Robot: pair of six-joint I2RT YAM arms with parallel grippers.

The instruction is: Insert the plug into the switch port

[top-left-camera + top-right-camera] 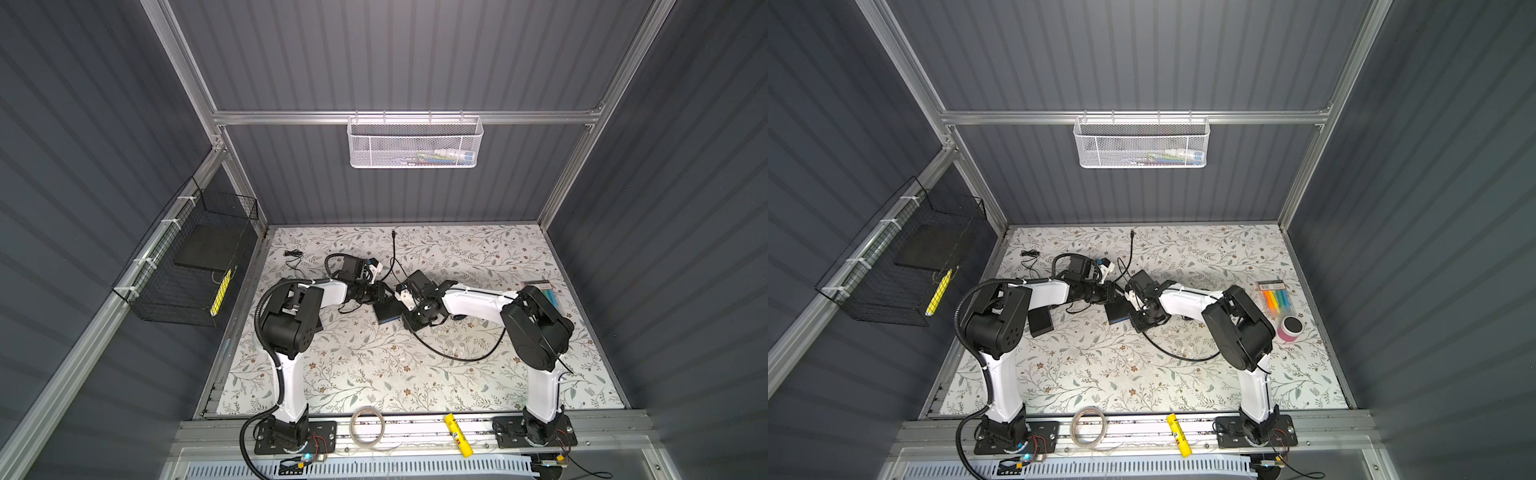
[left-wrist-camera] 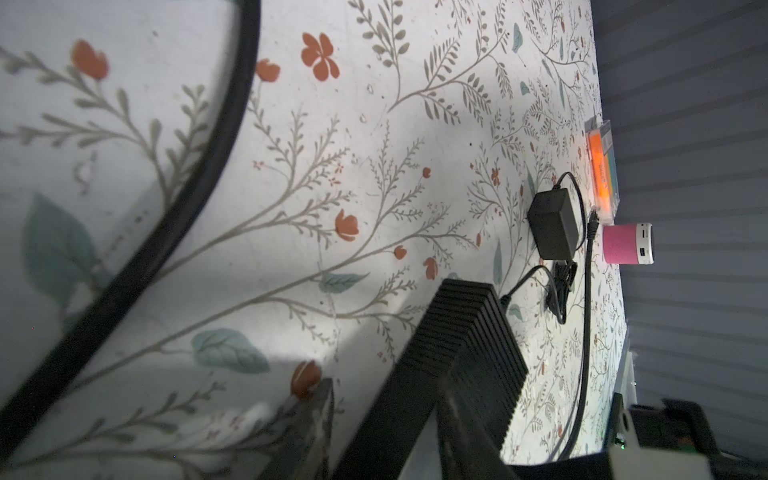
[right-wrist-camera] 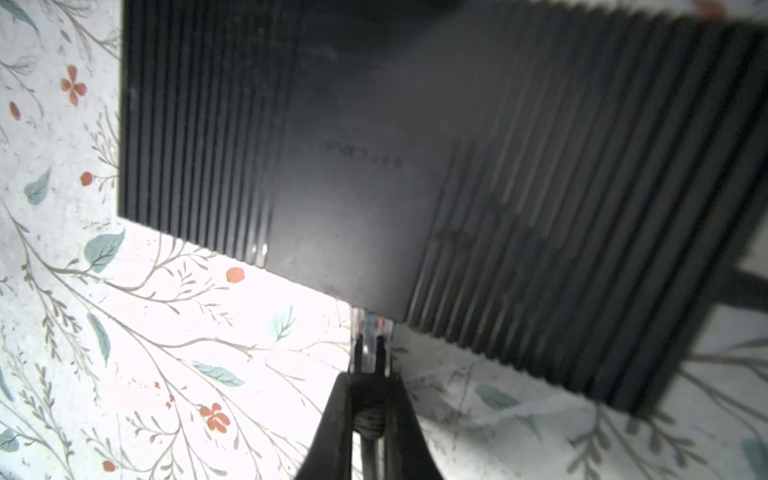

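In a top view the switch [image 1: 386, 312] lies near the centre of the table [image 1: 374, 374], with the left gripper [image 1: 384, 296] at its 11 o'clock and the right gripper [image 1: 411, 318] at its 3 o'clock. Left wrist view: the jaws stand part-open astride the switch's end, one finger [image 2: 316, 415] clear of it. Right wrist view: the jaws pinch the plug [image 3: 371, 332], whose tip is at the switch's edge.

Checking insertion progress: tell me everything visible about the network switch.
The network switch is a flat black plastic-looking box, its top ribbed either side of a smooth band with faint lettering. In a top view the network switch shows a blue near face. It lies tilted on the floral table between the arms. The clear plug, pinched in the right gripper's fingers, meets its edge; seating cannot be told. The left gripper straddles one ribbed end.
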